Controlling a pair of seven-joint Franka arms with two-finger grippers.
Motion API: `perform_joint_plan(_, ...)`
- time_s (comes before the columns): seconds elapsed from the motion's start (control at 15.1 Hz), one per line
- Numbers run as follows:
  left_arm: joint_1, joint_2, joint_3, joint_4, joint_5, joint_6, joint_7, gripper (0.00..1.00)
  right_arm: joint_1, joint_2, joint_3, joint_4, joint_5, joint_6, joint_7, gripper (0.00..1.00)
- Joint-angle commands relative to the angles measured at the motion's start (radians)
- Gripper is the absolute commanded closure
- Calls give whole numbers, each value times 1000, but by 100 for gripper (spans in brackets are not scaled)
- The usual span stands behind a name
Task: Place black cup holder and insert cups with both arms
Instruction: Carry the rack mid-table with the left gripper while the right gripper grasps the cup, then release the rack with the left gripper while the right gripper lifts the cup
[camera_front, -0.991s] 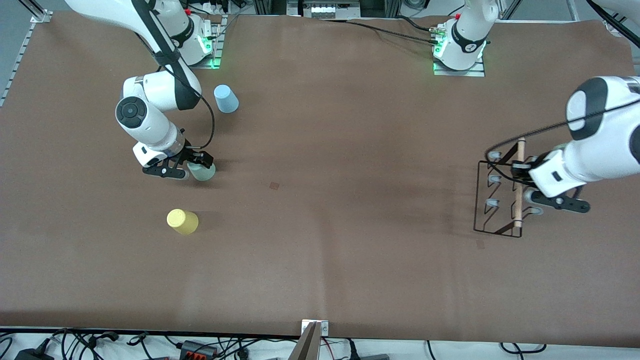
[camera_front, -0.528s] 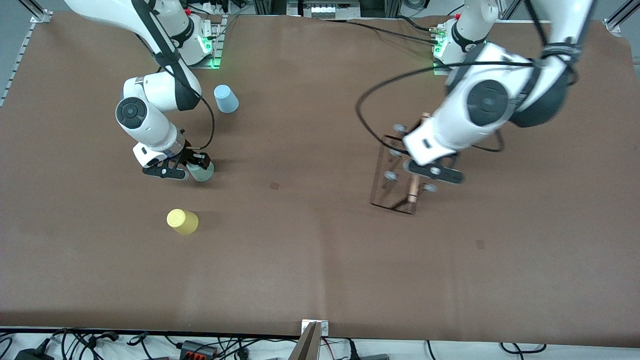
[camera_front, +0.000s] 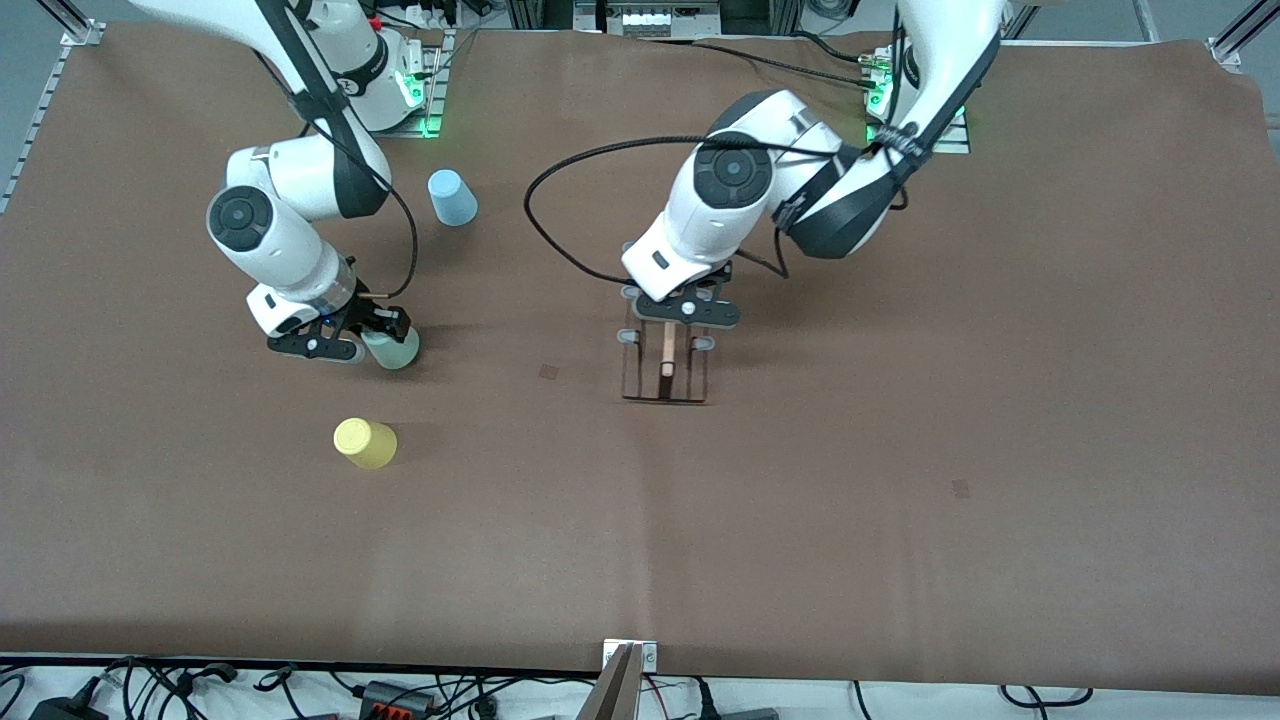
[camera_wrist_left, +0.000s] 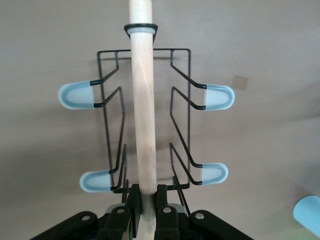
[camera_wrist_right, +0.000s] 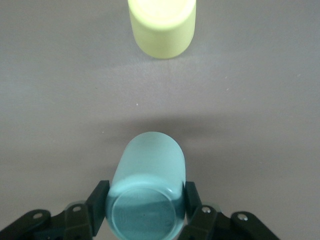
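My left gripper (camera_front: 680, 318) is shut on the light wooden rod (camera_wrist_left: 143, 115) of the black cup holder (camera_front: 665, 358) and holds it upright over the table's middle. I cannot tell if its wire base (camera_wrist_left: 177, 50) touches the table. Its pale blue prong tips (camera_wrist_left: 76, 95) stick out on both sides. My right gripper (camera_front: 372, 336) is shut on the pale green cup (camera_front: 393, 349), low over the table at the right arm's end. In the right wrist view the jaws grip the green cup (camera_wrist_right: 148, 190) on both sides. The yellow cup (camera_front: 365, 443) stands nearer the front camera. The light blue cup (camera_front: 452, 197) stands farther back.
The brown table mat (camera_front: 900, 500) spreads toward the left arm's end and the front edge. The yellow cup (camera_wrist_right: 161, 25) shows ahead of the green cup in the right wrist view. A corner of the blue cup (camera_wrist_left: 308, 213) shows in the left wrist view.
My left arm has carried the cup holder from the left arm's end of the table to its middle and turned it. My right gripper has shifted slightly with the green cup.
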Motion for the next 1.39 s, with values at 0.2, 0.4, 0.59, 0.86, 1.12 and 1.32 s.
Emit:
perform_joint_plan(0.2, -39, 77, 0, 51, -4, 62, -16, 99, -17, -83, 4, -9, 6, -51, -38, 79)
perform_joint_plan(0.4, -38, 65, 0, 51, 9, 60, -14, 6, -18, -82, 0, -8, 8, -51, -55, 79)
perform_joint_plan(0.59, -16, 12, 7, 56, 11, 45, -14, 0, -26, -82, 0, -2, 6, -51, -67, 78)
perform_joint_plan(0.86, 138, -128, 8, 56, 14, -117, 10, 0, -24, -112, 1, 105, 13, -275, -61, 78)
perform_joint_plan(1.12, 339, -127, 16, 56, 178, -208, 255, 0, 31, -194, 85, 156, 109, -437, 139, 78)
perform_joint_plan(1.32, 477, -69, 25, 45, 253, -210, 435, 0, 39, -186, 274, 194, 128, -402, 479, 78)
